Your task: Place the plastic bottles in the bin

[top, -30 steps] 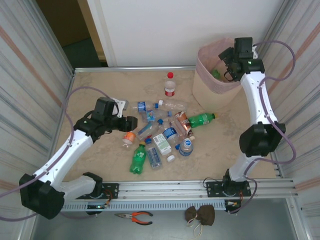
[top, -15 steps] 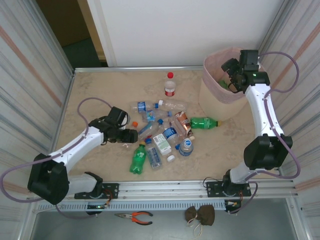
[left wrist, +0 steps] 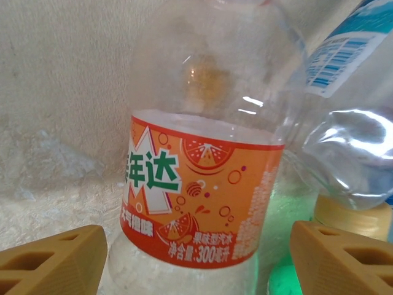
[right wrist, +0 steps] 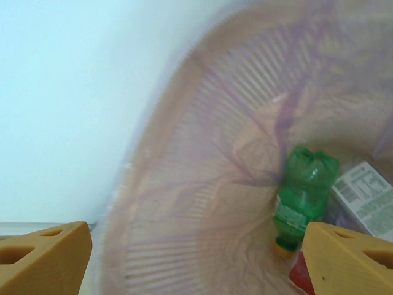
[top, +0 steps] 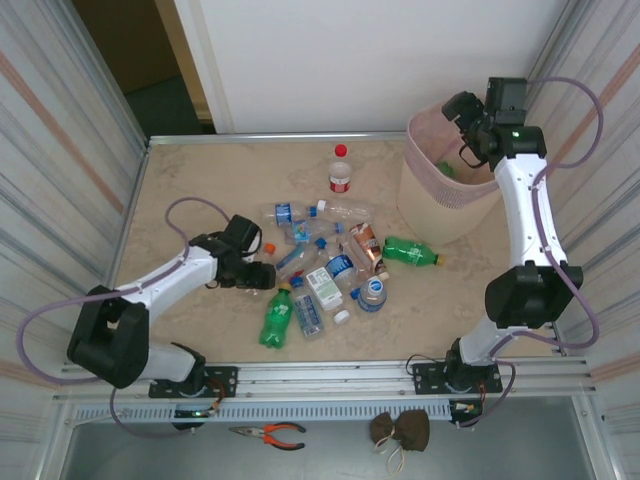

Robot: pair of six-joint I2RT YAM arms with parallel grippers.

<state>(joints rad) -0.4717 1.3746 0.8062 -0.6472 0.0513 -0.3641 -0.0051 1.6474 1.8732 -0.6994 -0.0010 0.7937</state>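
The plastic bottles [top: 325, 288] lie mostly in a loose cluster on the table [top: 200, 190], well to the left of the bin [top: 432, 200]. One green bottle [top: 410, 252] lies on its side apart from that cluster, near the bin's base on its near left side. A red-capped bottle [top: 341, 170] stands upright to the left of the bin, beyond the cluster. A larger green one [top: 277, 318] lies at the cluster's near edge, far from the bin.

The left gripper [top: 262, 274] sits low at the side of the cluster farthest from the bin. Its jaws are parted around a clear bottle with an orange label [left wrist: 202, 196]. Its tan fingers [left wrist: 55, 261] flank the bottle's lower body. There is a visible gap on one side, and I cannot tell whether the other finger touches. It has no firm hold on the bottle.

The right gripper [top: 462, 130] hangs over the bin's mouth with its jaws spread wide and nothing between them. Below it, inside the pink liner, a green bottle [right wrist: 304, 190] rests against the ribbed wall. A white printed label [right wrist: 365, 196] lies just beside it.
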